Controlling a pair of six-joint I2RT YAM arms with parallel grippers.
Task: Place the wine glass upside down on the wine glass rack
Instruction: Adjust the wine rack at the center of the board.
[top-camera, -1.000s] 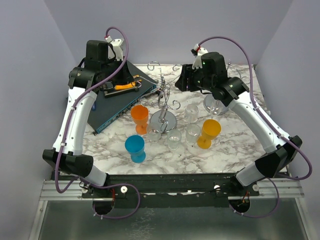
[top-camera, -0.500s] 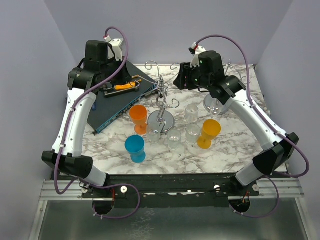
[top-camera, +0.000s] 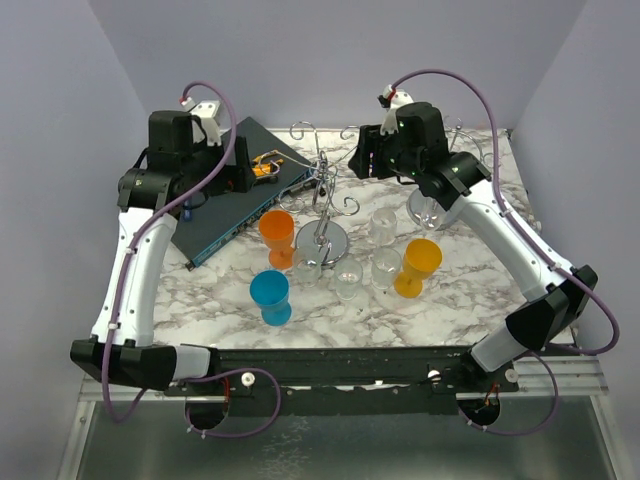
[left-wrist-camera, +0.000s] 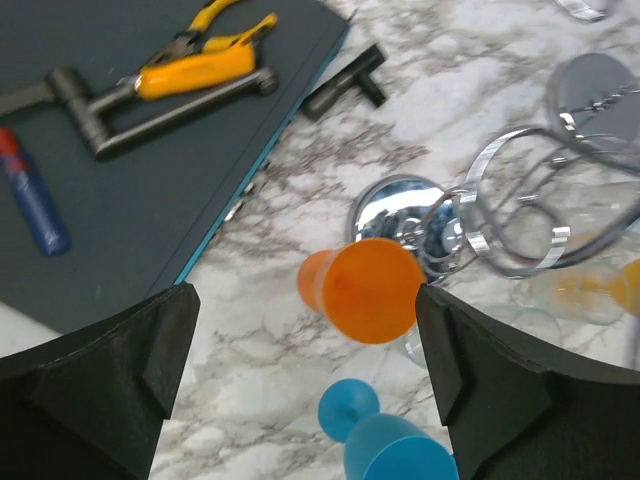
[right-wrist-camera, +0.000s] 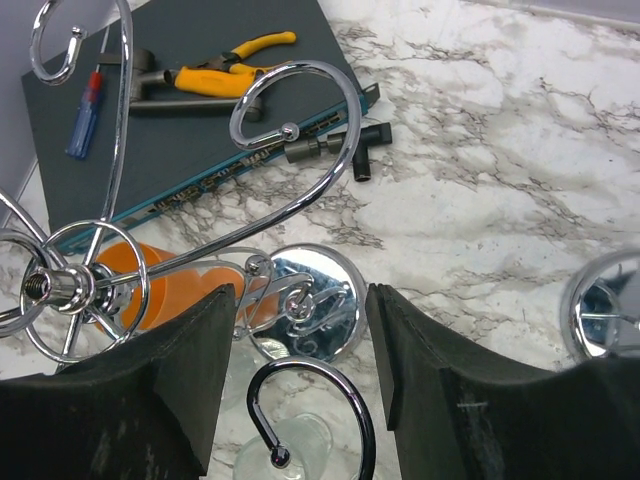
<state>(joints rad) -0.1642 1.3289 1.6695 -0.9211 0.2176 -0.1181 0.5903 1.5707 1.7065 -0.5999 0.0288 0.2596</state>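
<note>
While left fingers (left-wrist-camera: 100, 380) gape empty above the orange glass (left-wrist-camera: 370, 290), right fingers (right-wrist-camera: 150, 400) stand parted over the rack (right-wrist-camera: 330, 310).

Wine glass rack (top-camera: 323, 240): polished chrome metal, mirror-glossy. Desk (top-camera: 450, 300): smooth marble-look, slight sheen. Board (top-camera: 225, 215) — dark, matt. Orange cup (left-wrist-camera: 370, 290), blue cup (top-camera: 270, 297) — translucent plastic. Wine glasses (top-camera: 384, 225): clear, glossy.
</note>
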